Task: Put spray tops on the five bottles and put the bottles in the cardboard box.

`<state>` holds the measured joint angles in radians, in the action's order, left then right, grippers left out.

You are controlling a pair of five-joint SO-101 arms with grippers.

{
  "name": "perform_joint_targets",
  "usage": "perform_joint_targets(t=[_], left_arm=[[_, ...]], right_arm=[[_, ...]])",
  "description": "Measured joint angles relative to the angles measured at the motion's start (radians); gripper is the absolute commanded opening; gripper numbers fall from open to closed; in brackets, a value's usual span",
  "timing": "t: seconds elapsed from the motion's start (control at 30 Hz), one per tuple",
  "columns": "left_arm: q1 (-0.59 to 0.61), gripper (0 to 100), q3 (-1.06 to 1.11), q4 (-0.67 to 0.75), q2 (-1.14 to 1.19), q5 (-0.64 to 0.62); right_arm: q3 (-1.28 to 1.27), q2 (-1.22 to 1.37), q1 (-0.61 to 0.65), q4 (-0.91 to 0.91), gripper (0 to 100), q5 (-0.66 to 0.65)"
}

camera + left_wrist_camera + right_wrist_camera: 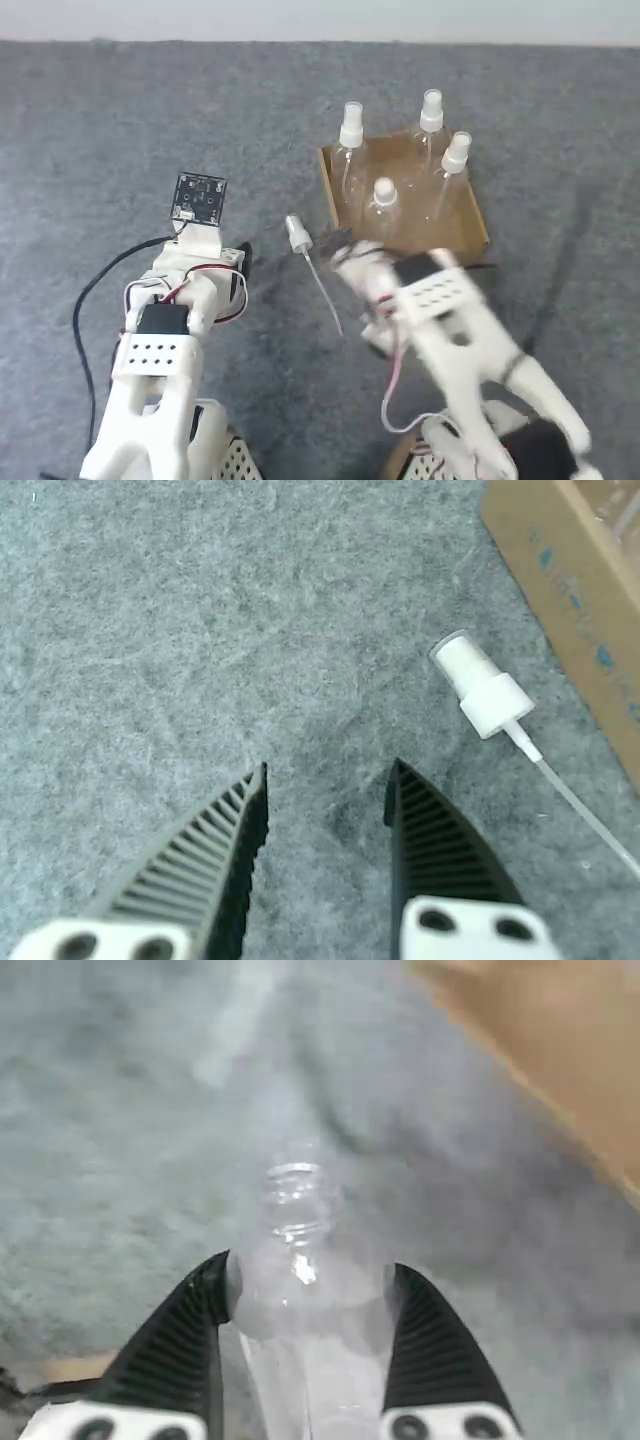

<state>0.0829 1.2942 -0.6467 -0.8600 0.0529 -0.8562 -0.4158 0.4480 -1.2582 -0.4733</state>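
Observation:
A cardboard box (472,218) at the back centre-right holds several clear bottles with white spray tops, such as one (351,126) at its far left corner. A loose white spray top (298,235) with its thin tube lies on the carpet just left of the box, also seen as the spray top (482,690) ahead and to the side of my left gripper (325,772). That gripper is open and empty, low over the carpet. My right gripper (310,1265) is shut on an uncapped clear bottle (295,1210); the right gripper (345,252) sits by the box's near left corner.
Grey carpet (120,130) covers the whole table. The box wall (565,590) lies beyond the loose spray top. The left arm (165,340) stands at the front left, with a black cable (95,290) trailing beside it.

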Motion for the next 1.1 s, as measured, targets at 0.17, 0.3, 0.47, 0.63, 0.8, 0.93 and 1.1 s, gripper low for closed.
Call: perform_joint_targets(t=[0.17, 0.3, 0.47, 0.63, 0.8, 0.93, 1.1], left_arm=[[0.000, 18, -0.011, -0.017, 0.006, 0.000], [-0.023, 18, -0.118, -0.114, 0.052, 0.000], [-0.081, 18, -0.313, -0.201, 0.216, 0.000], [-0.110, 18, -0.529, -0.244, 0.509, -0.091], [-0.126, 17, -0.703, -0.250, 0.779, -0.203], [-0.147, 17, -0.832, -0.276, 0.959, -0.270], [-0.167, 18, -0.987, -0.358, 1.117, -0.345]], right_arm=[[0.000, -0.190, -0.308, -0.109, 1.7, -0.083], [0.000, -0.275, -0.609, -0.130, 1.7, -0.213], [-0.002, -0.279, -0.961, -0.041, 1.7, -0.390], [-0.002, -0.199, -1.166, 0.100, 1.7, -0.457], [0.020, -0.020, -1.221, 0.230, 1.7, -0.465], [0.109, 0.147, -1.226, 0.270, 1.7, -0.431], [0.199, 0.292, -1.226, 0.278, 1.7, -0.411]])
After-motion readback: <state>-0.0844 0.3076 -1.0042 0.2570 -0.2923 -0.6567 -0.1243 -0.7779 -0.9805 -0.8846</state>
